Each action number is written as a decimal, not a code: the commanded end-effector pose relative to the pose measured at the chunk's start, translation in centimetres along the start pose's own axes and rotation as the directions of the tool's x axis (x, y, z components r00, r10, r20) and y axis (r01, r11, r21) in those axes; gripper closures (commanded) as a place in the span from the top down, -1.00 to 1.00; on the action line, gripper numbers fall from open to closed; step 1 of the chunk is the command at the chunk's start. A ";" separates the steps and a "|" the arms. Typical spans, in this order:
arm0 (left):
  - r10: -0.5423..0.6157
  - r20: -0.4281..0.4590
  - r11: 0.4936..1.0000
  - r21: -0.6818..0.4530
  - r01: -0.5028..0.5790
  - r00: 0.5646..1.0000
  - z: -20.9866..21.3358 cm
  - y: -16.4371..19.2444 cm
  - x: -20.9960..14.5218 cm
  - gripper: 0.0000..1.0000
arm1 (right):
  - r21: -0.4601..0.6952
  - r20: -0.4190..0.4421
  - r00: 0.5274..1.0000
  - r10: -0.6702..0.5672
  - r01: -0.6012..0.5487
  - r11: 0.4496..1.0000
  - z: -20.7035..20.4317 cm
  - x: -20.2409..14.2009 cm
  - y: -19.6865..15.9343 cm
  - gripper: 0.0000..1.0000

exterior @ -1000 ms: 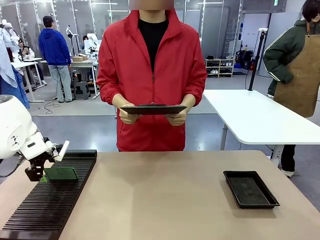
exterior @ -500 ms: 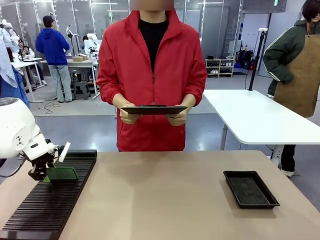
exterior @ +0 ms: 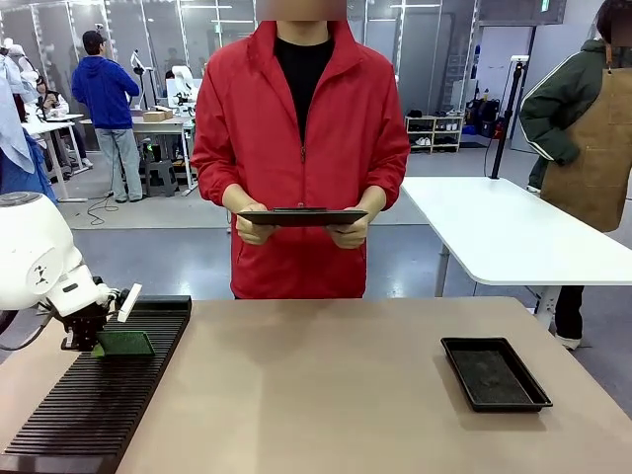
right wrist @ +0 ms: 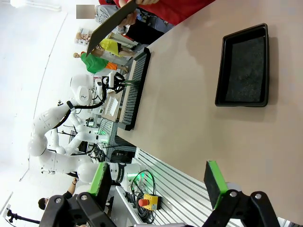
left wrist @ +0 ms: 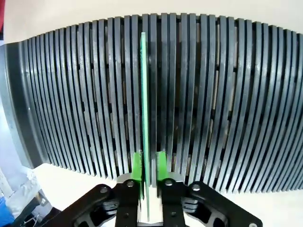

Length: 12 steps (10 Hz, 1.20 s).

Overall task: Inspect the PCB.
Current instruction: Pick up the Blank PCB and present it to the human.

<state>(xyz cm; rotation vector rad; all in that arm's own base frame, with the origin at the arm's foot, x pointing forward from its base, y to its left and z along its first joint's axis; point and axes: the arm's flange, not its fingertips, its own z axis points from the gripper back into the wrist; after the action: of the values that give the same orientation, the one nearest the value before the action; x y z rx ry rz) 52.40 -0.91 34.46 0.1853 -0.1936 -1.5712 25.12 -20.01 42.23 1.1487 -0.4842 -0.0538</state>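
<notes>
Green PCB (exterior: 124,344) stands on edge in the slotted rack (exterior: 89,415) at the counter's (exterior: 326,395) 8 o'clock, left tool (left wrist: 149,163) closing on its end, right tool (right wrist: 158,182) spread; best lifted straight out of its slot, without twisting.

Even light from above is flooding the table (exterior: 326,395), casting only faint, soft shadows on it. In the left wrist view the PCB (left wrist: 144,94) is showing sharp, while the slotted rack (left wrist: 227,94) is bowing at the picture's edges. Beyond the table, the right wrist view is washing out, possibly overexposed.
</notes>
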 end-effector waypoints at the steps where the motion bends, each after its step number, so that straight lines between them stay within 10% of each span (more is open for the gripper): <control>1: 0.031 -0.006 0.999 -0.017 -0.031 0.999 0.5 0.7 -0.1 -1.00 | 0.008 0.005 1.000 0.020 -0.020 1.000 0.2 0.1 0.0 1.00; 7: 0.258 0.182 0.965 -0.104 -0.242 0.949 9.4 -0.1 -1.8 -1.00 | 0.008 0.005 1.000 0.020 -0.020 1.000 0.2 0.1 0.0 1.00; 8: 0.404 0.285 0.911 -0.210 -0.354 0.869 11.4 -1.0 -3.6 -1.00 | 0.008 0.005 1.000 0.020 -0.020 1.000 0.2 0.1 0.0 1.00; 12: 0.817 0.505 0.570 -0.636 -0.520 0.278 8.7 -3.4 -7.6 -1.00 | 0.008 0.005 1.000 0.020 -0.020 1.000 0.2 0.1 0.0 1.00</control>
<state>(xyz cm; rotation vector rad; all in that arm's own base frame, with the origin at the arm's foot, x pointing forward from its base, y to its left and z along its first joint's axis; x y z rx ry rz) 45.73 6.85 43.93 -0.6418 -0.4435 -0.9113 25.13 -20.00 42.24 1.1485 -0.4836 -0.0534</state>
